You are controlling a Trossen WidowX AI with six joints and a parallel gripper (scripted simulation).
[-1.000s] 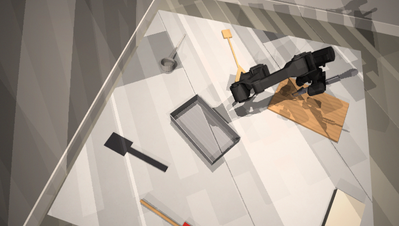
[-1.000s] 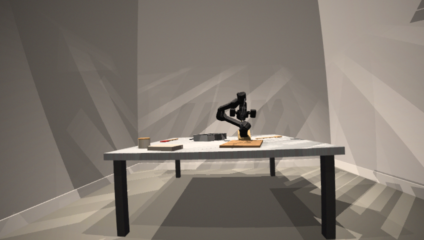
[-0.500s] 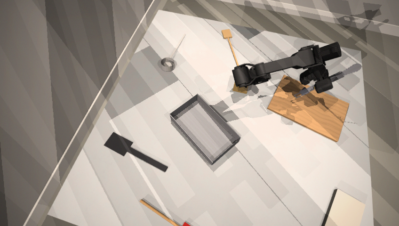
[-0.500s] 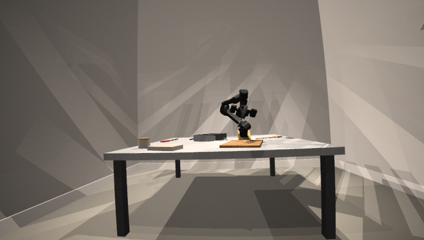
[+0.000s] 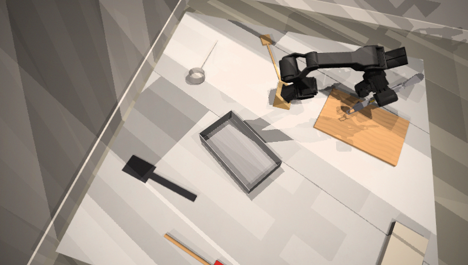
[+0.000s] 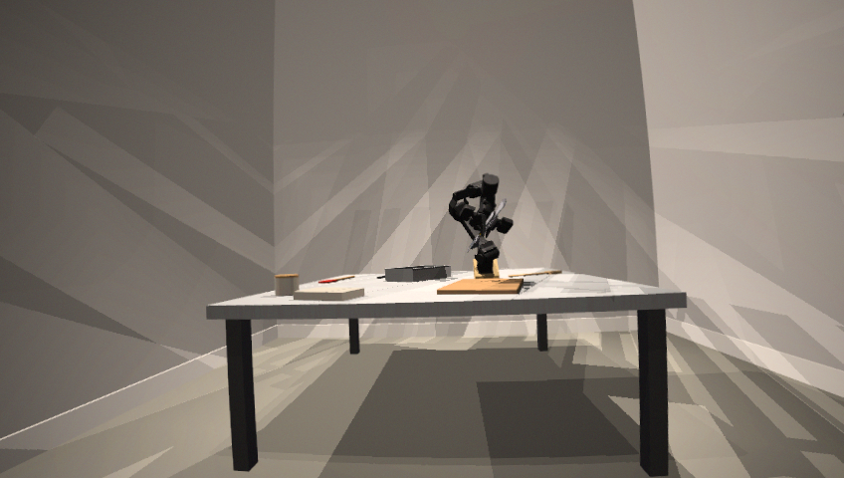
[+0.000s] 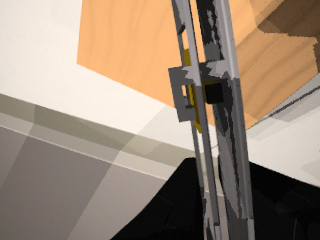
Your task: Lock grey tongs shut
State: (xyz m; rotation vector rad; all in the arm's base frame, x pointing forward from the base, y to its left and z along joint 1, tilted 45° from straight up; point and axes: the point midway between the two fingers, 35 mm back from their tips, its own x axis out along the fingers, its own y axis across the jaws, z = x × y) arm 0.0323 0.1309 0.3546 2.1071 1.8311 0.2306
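Top view: one black arm (image 5: 341,61) (image 6: 488,184) reaches over one wooden board (image 5: 371,131) (image 6: 480,286), its fingers (image 5: 376,97) (image 6: 487,221) closed on one pair of grey tongs (image 5: 360,106) (image 6: 502,207) (image 7: 241,125). In the exterior view the tongs slant, raised well above the board; whether the hinge is locked, I cannot tell. One roasting tin (image 5: 274,169) (image 6: 408,274) stands apart from the board, with open room between their facing edges. One black spatula (image 5: 170,185) lies beyond the tin's other side, one pale slab (image 5: 405,246) (image 6: 328,294) near the worktop (image 5: 312,210) (image 6: 444,307) edge, and one ring-ended tool (image 5: 196,80) across a wide gap from the arm. One round canister (image 6: 287,286) stands beside the slab.
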